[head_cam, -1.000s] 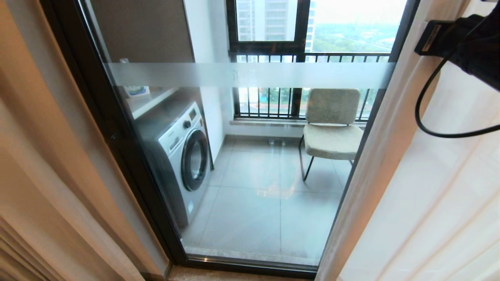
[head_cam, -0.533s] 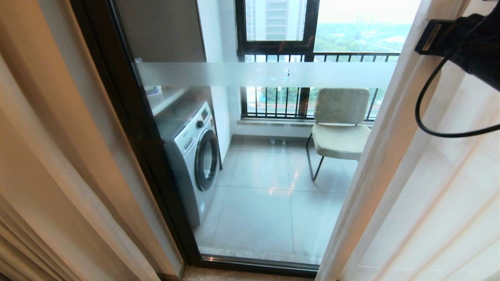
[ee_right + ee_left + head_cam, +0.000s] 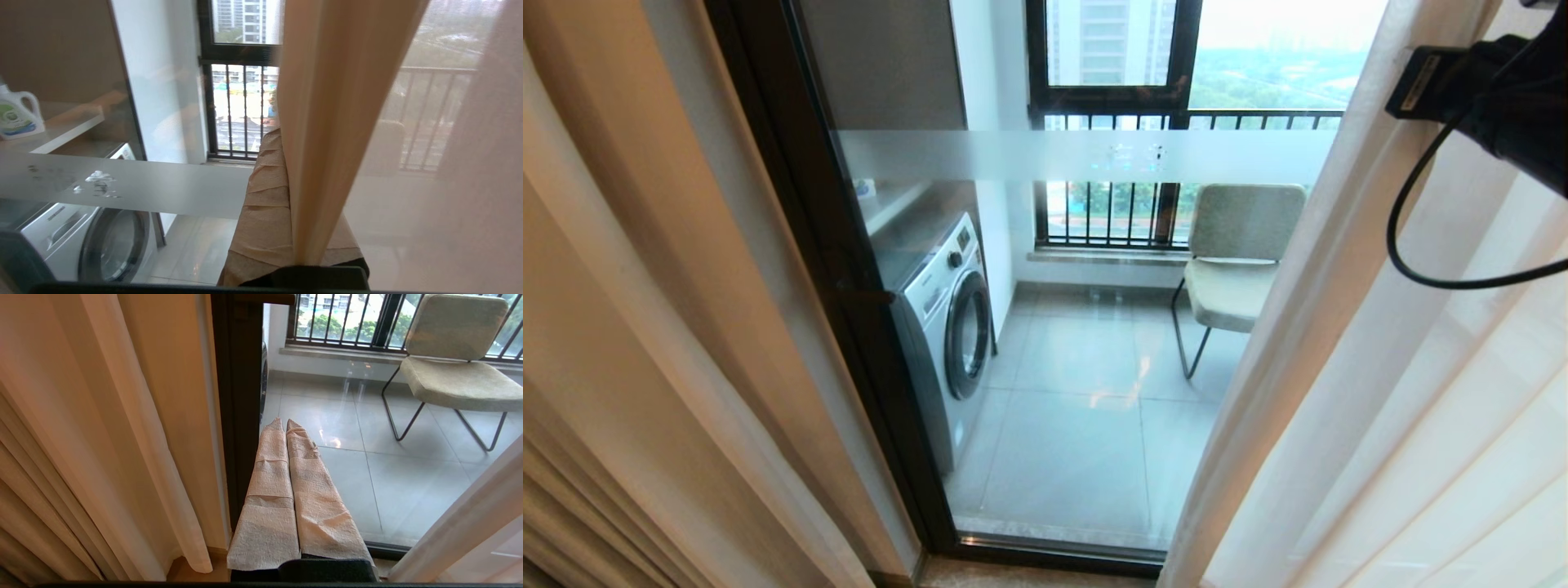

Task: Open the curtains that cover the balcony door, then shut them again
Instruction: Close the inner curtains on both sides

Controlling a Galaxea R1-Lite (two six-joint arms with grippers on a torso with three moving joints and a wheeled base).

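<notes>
Curtain (image 3: 322, 134) edge sits pinched in the closed right end effector (image 3: 282, 134); left end effector (image 3: 286, 426) closed, empty

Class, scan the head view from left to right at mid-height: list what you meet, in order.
Cream drape → dark door frame → washing machine → tiled balcony floor → chair → beige curtain edge → white sheer.

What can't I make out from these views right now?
- Right claw, right wrist view: the cream drape covers one finger.
- Right claw, head view: outside the frame; only the arm's black housing shows.
- Chair, head view: right side behind the drape.
- Balcony door: top cut off.
</notes>
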